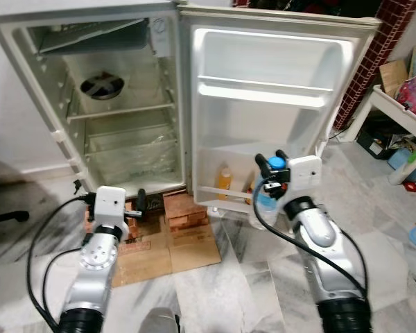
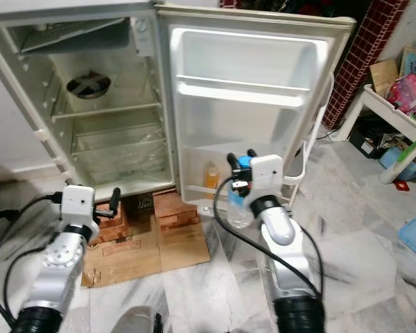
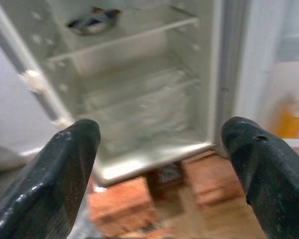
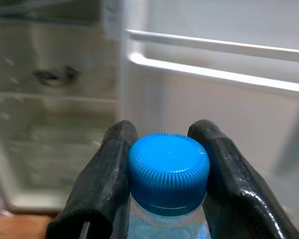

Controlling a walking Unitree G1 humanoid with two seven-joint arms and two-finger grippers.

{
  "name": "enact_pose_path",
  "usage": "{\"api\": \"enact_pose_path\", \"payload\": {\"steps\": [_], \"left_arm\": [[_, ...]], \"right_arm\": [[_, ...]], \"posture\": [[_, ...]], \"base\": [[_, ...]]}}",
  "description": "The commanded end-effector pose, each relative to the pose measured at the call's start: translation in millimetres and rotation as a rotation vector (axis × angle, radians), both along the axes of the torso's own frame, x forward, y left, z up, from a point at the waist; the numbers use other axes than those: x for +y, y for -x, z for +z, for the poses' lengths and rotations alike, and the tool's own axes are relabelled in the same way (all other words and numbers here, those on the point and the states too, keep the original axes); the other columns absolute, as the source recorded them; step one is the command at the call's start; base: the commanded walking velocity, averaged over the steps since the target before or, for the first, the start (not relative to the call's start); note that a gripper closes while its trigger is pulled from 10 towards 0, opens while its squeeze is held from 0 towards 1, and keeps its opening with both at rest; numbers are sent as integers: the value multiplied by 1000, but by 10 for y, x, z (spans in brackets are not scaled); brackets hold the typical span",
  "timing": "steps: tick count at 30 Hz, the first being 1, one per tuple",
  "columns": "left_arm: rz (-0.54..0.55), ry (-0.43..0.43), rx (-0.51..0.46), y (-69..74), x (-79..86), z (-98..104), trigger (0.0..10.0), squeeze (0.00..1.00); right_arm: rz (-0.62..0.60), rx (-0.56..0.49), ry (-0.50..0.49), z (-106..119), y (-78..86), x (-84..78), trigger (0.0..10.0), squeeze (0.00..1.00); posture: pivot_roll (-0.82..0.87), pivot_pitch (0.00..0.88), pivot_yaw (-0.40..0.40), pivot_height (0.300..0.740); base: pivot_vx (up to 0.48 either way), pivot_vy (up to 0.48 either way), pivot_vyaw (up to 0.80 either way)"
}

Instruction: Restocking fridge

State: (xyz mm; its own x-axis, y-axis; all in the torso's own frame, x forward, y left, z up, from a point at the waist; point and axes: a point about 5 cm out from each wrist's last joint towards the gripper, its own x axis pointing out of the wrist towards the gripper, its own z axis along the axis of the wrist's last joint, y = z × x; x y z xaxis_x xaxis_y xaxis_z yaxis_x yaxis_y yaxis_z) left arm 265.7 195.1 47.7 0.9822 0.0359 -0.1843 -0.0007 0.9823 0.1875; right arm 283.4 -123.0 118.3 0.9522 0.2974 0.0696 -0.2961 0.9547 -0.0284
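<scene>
A bottle [image 1: 224, 179] stands in the fridge door's [image 1: 263, 66] bottom shelf.

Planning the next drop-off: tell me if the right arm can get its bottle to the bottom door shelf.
Probably yes: the right gripper holds the water bottle before the open door shelf, beside the orange bottle.
</scene>
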Motion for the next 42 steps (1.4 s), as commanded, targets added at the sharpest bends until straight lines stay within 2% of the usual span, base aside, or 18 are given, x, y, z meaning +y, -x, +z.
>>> {"api": "enact_pose_path", "payload": {"steps": [1,21,24,29,42], "left_arm": [[-29,1,-27,-37,-72,55,10000,0],[-69,17,-55,-36,-160,78,10000,0],[-70,17,-55,-37,-164,75,10000,0],[-74,20,-56,-38,-172,72,10000,0],[-84,17,-53,-64,-184,72,10000,0]], "right_arm": [[-17,-17,10,48,-7,-91,10000,0],[9,-18,14,50,24,-96,10000,0],[54,-9,-11,51,42,-61,10000,0],[126,-13,2,44,105,36,10000,0],[167,-2,1,12,163,91,10000,0]], "posture": [[50,0,-7,740],[39,0,-7,740],[36,0,-9,740],[31,0,-7,740],[25,0,8,740]], "base": [[0,420,0],[75,36,0],[412,0,0],[455,0,0],[441,0,0]]}}
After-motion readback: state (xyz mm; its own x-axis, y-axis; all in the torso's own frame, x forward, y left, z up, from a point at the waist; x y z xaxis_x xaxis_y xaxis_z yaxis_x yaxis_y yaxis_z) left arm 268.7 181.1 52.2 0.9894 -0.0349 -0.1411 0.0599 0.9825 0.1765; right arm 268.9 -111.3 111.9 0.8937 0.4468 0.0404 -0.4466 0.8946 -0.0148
